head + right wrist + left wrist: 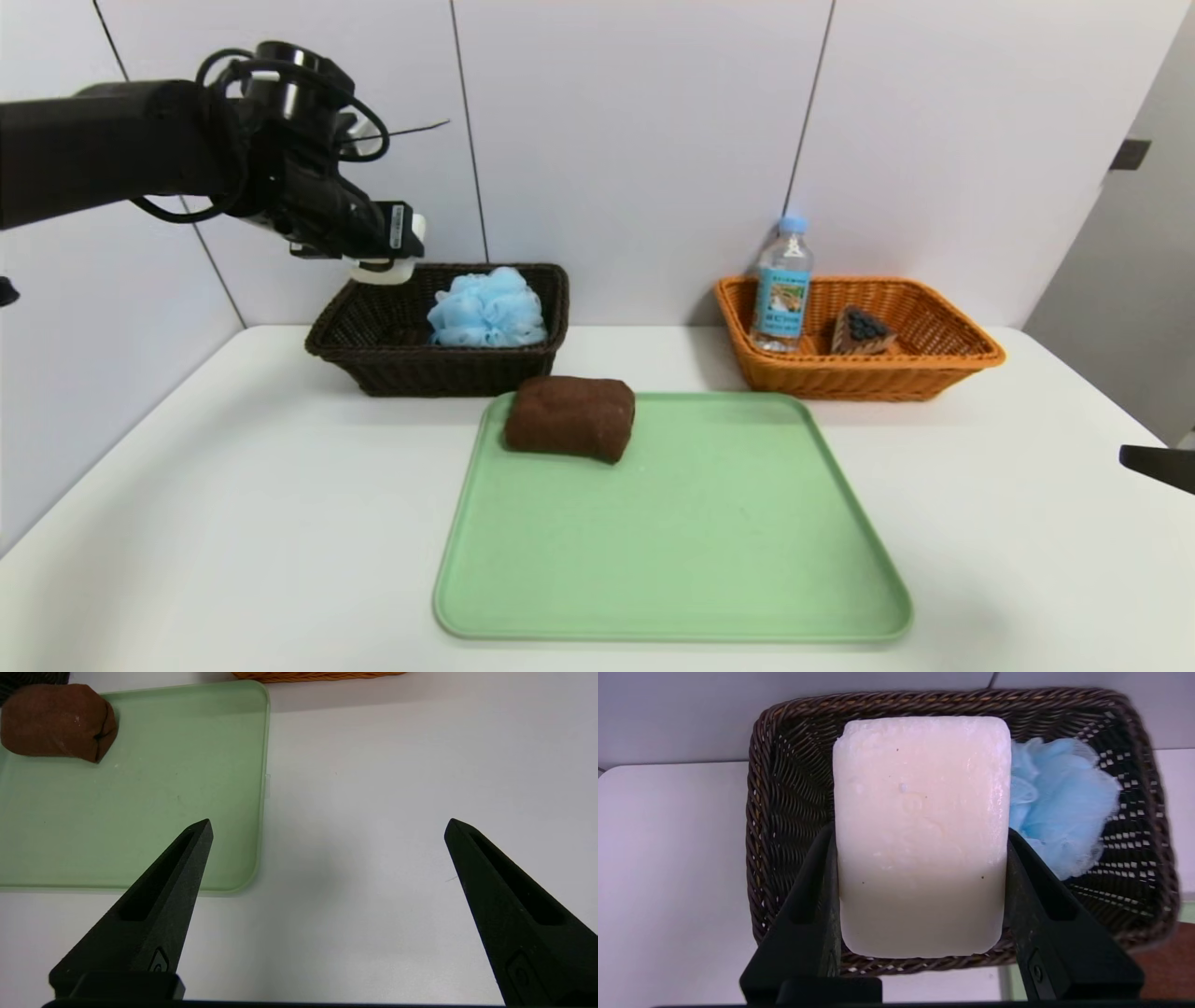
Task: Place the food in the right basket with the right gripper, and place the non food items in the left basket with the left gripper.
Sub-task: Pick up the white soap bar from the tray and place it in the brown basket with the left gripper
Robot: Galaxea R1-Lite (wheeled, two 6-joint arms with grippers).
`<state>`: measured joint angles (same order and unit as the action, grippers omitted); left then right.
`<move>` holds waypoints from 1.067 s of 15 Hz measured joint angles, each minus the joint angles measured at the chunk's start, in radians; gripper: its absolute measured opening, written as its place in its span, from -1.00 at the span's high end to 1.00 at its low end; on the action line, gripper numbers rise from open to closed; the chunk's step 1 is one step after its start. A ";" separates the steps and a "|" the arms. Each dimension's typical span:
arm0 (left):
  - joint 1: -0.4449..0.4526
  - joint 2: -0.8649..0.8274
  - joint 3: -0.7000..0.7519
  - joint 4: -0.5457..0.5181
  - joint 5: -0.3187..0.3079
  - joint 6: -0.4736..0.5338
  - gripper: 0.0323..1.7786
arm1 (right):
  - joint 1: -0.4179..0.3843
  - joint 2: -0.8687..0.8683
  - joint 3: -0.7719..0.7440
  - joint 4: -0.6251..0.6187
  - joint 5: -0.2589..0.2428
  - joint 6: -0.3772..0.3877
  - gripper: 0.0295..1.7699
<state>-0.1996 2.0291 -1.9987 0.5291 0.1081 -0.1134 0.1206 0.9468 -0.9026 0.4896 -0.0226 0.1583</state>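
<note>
Hovering over the dark brown woven wicker basket [434,373], the left tool [397,245] shows in the head view with a white rounded soap bar [385,272] pinched in its grip. A fluffy light-blue mesh bath pouf [487,310] lies inside that basket, toward its right side. A brown rolled towel [569,417] rests on the green tray [677,523], at the far left corner, and the tray sits on the white counter [252,523]. The orange-tan woven wicker basket [859,381] stands beyond the tray to the right; in it a clear plastic water bottle [782,289] with a light-blue cap stands upright at the left, and a triangular chocolate cake slice [861,332] topped with blueberries lies to the right of the bottle. The right tool [1158,467] is parked at the right edge, over the counter. In the left wrist view, both fingers press against opposite sides of the soap bar, which is above the dark basket and hides part of the bath pouf. In the right wrist view, the right tool's fingers are spread wide with nothing between them, and the rolled towel is visible on the tray.
</note>
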 joint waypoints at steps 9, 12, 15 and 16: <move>0.044 0.148 0.000 -0.021 -0.024 0.004 -0.08 | 0.000 0.006 -0.002 0.000 -0.002 0.000 -0.93; 0.052 0.180 0.000 -0.047 -0.024 0.005 -0.08 | 0.000 0.006 -0.002 0.000 -0.002 0.000 -0.93; 0.051 0.207 0.000 -0.065 -0.025 0.006 -0.08 | 0.000 0.006 -0.001 0.000 -0.003 0.000 -0.93; 0.052 0.215 0.000 -0.066 -0.025 0.006 -0.08 | 0.000 0.006 -0.001 0.000 -0.003 0.000 -0.93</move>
<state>-0.1477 2.2443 -1.9989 0.4632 0.0832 -0.1077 0.1202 0.9530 -0.9038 0.4896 -0.0253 0.1587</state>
